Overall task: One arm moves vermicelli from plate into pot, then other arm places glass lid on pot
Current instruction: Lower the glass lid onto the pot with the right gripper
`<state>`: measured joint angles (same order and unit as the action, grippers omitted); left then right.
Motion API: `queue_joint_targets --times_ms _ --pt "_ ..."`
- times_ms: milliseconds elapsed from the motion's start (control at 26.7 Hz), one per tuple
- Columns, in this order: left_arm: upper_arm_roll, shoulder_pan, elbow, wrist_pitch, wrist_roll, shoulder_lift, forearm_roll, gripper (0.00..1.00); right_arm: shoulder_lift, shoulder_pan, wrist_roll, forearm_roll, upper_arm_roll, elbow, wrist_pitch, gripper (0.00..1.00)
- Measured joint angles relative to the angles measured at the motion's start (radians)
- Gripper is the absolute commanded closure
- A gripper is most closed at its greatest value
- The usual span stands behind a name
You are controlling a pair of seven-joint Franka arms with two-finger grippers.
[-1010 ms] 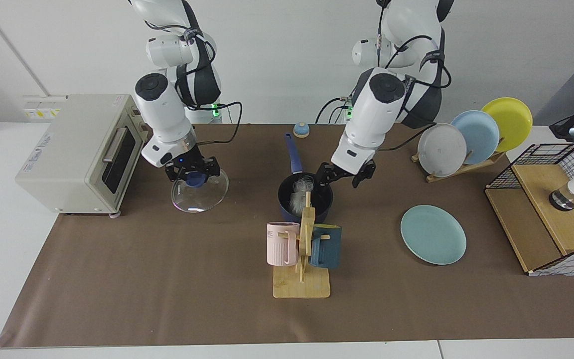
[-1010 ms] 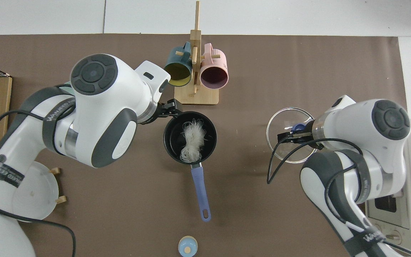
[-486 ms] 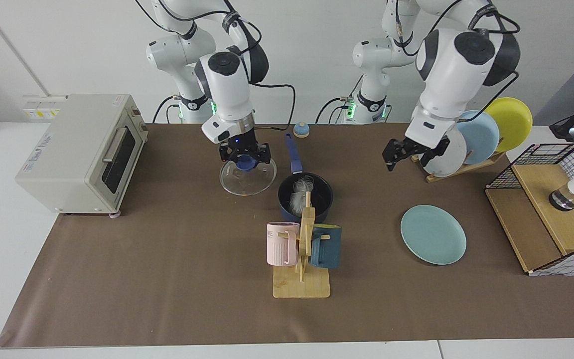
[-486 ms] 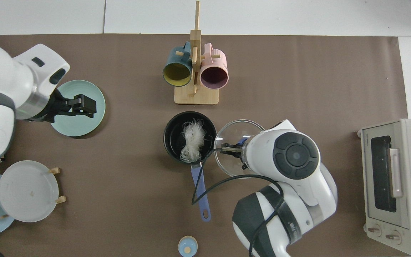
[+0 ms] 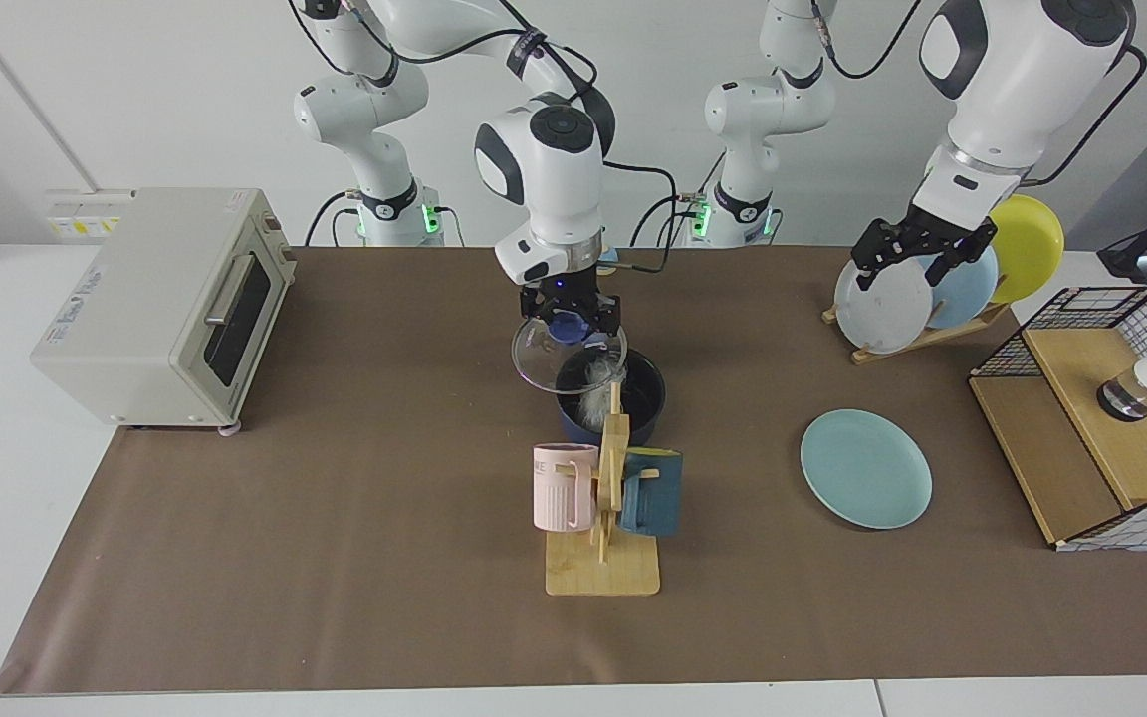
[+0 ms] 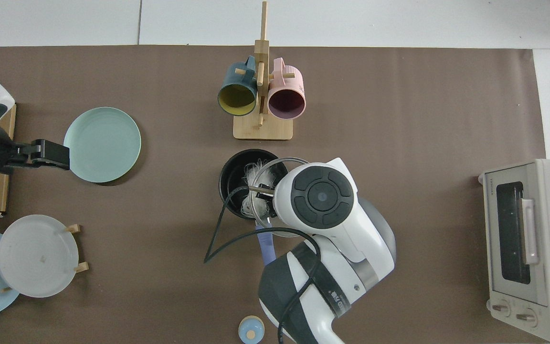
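While the vermicelli (image 5: 595, 390) sits inside the dark blue pot (image 5: 639, 396), the right gripper (image 5: 570, 317) hangs just above it, fingers clamped on the blue knob of the glass lid (image 5: 542, 360), which overlaps the pot's rim on the toaster oven (image 5: 150, 304) side, off-centre and tilted. Over by the plate rack (image 5: 917, 334), the left gripper (image 5: 922, 261) waits high, fingers apart and empty. Teal plate (image 5: 865, 468) lies bare on the mat.
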<state>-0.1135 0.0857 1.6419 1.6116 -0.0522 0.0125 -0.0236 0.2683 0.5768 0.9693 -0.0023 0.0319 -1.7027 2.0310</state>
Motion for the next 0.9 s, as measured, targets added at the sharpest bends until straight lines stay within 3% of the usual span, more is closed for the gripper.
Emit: queue_joint_targets --times_ms 337,898 --pt "0.004 -0.001 0.027 0.003 0.01 0.018 -0.024 0.0 0.157 0.018 0.05 -0.001 -0.003 0.223 -0.068 0.98" --pt "0.005 -0.001 0.029 0.002 0.01 0.023 -0.024 0.0 0.262 0.052 0.099 -0.005 -0.011 0.3 -0.055 0.98"
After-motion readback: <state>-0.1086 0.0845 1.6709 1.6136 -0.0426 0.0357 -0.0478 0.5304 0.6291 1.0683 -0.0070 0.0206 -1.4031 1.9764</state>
